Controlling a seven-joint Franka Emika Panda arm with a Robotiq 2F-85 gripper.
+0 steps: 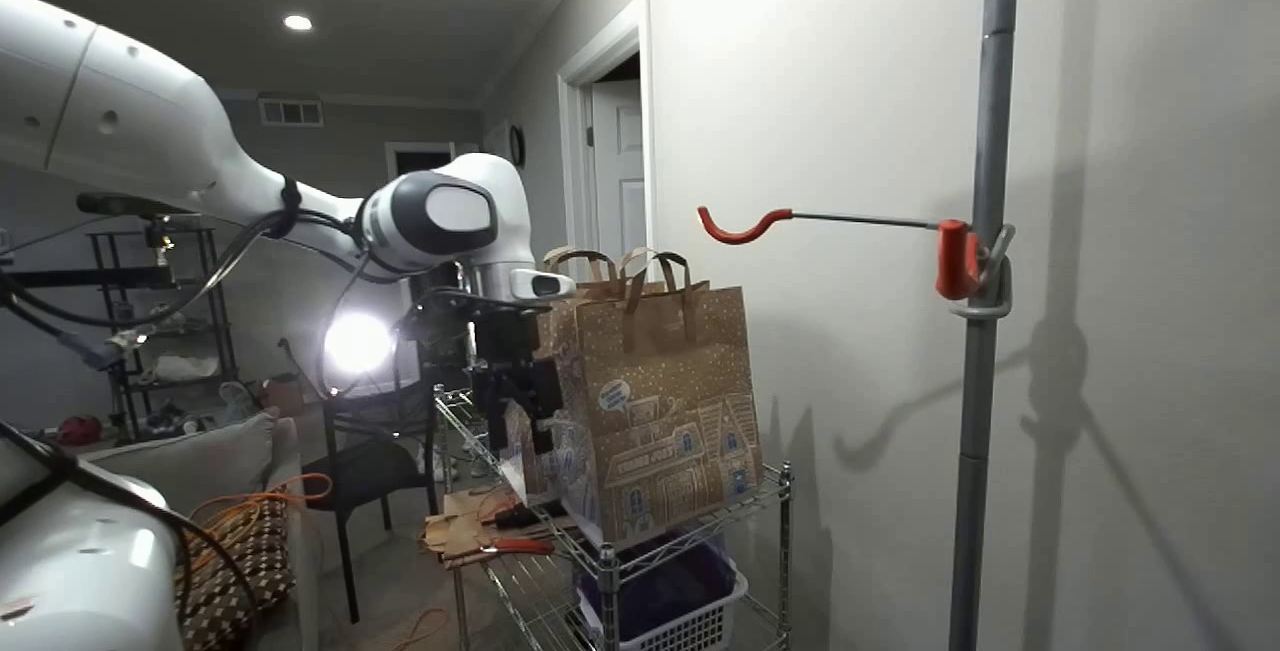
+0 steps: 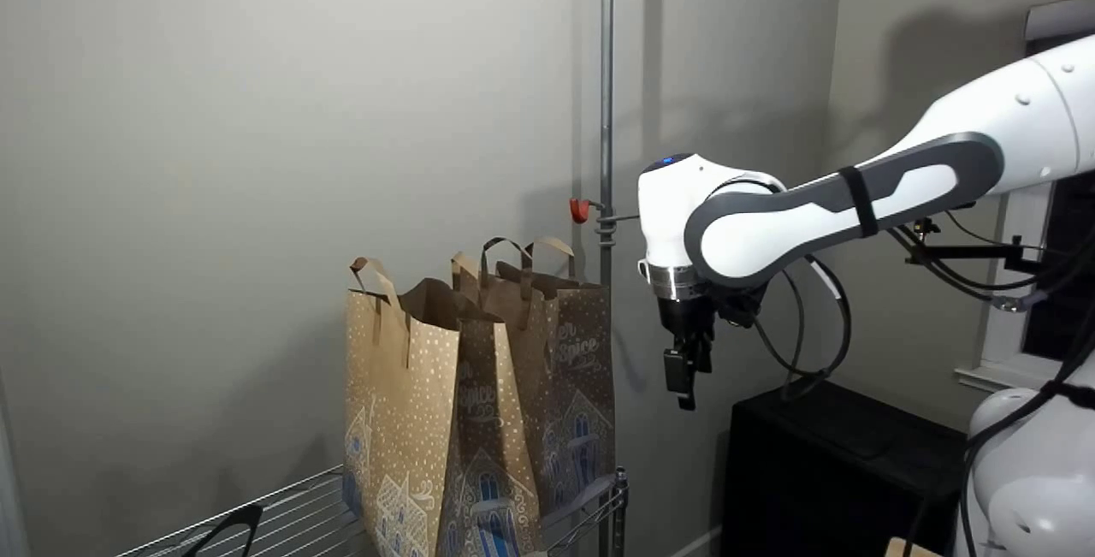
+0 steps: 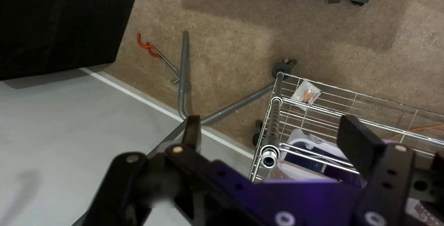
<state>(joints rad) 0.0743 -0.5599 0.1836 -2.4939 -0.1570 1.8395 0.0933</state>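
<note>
My gripper [image 1: 520, 436] points down, with its black fingers spread wide and nothing between them in the wrist view [image 3: 272, 128]. In an exterior view the gripper [image 2: 691, 382] hangs in the air to the right of the bags, apart from them. Two brown paper shopping bags with white and blue house prints stand upright on a wire shelf [image 2: 291, 516]. The nearer bag [image 2: 406, 420] and the bag behind it [image 2: 582, 386] have loop handles up; a bag [image 1: 670, 381] also shows in an exterior view. Below the gripper, the wrist view shows the shelf's corner post [image 3: 274, 125].
A grey pole [image 1: 985, 131] stands by the wall and carries a red-tipped hook [image 1: 745, 234]. A white basket [image 1: 690, 628] with purple contents sits on the lower shelf. A black-covered block [image 2: 821, 463] stands beside the arm's base. A black chair [image 1: 375, 481] is behind.
</note>
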